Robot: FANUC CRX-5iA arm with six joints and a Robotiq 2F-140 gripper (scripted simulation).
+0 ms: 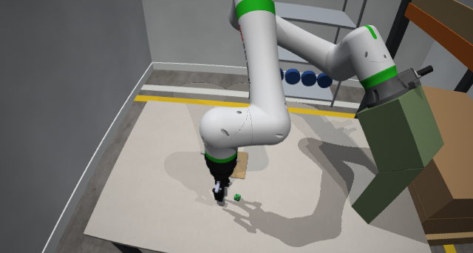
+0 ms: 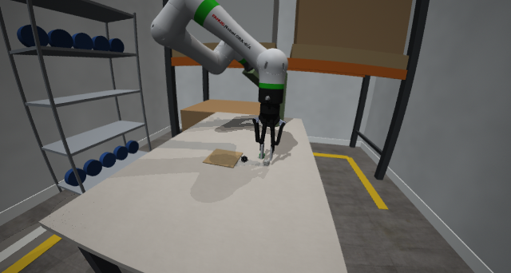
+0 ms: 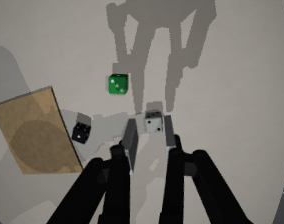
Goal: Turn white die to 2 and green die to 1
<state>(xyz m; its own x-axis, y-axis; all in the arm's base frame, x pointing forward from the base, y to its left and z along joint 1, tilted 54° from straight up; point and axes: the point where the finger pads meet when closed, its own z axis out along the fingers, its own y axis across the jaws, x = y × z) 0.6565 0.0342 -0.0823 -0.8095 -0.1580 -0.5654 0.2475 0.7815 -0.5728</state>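
The gripper [image 1: 219, 200] [image 2: 267, 159] [image 3: 150, 131] points down, partly open and empty. The white die [image 2: 266, 164] [image 3: 154, 123] lies on the table just ahead of the gap between the fingertips in the wrist view, with two pips on its larger visible face. The green die [image 1: 237, 197] [image 3: 118, 85] lies on the table, up and left of the white die in the wrist view, three pips on its larger face. The black die [image 2: 244, 159] [image 3: 81, 133] lies beside the mat [image 1: 241, 167] [image 2: 219, 158] [image 3: 39, 107]; its pips are hard to read.
The flat tan mat has no die on it. The black die stands between the mat and the fingers in the wrist view. A green pedestal [image 1: 392, 135] carries the arm at the table's right in the top view. Shelves [image 2: 96, 137] and cardboard boxes [image 1: 454, 142] stand beyond the table.
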